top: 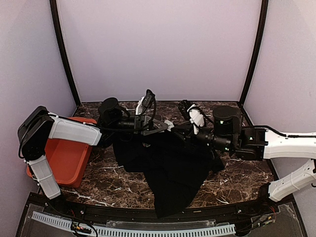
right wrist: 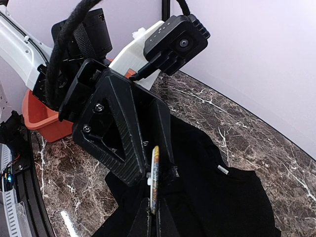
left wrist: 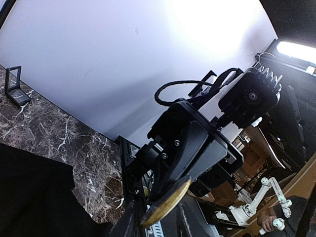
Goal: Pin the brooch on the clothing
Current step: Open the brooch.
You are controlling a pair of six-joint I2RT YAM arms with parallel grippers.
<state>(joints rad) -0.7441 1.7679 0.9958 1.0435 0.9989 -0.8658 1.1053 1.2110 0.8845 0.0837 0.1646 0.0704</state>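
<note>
The clothing [top: 168, 168] is a black T-shirt spread over the marble table, and both grippers meet in the air above it. The brooch [right wrist: 154, 173] is a thin round disc seen edge-on, coloured on one face and gold [left wrist: 168, 201] on the other. My right gripper [right wrist: 153, 217] is shut on its lower rim. My left gripper [left wrist: 158, 219] comes from the opposite side, and its fingers [right wrist: 118, 138] stand slightly apart on either side of the disc. The shirt [right wrist: 222, 197] lies below.
An orange bin [top: 64, 153] sits at the table's left under the left arm. A small open black box [left wrist: 14, 86] stands on the marble near the back wall. White walls and black posts enclose the table on three sides.
</note>
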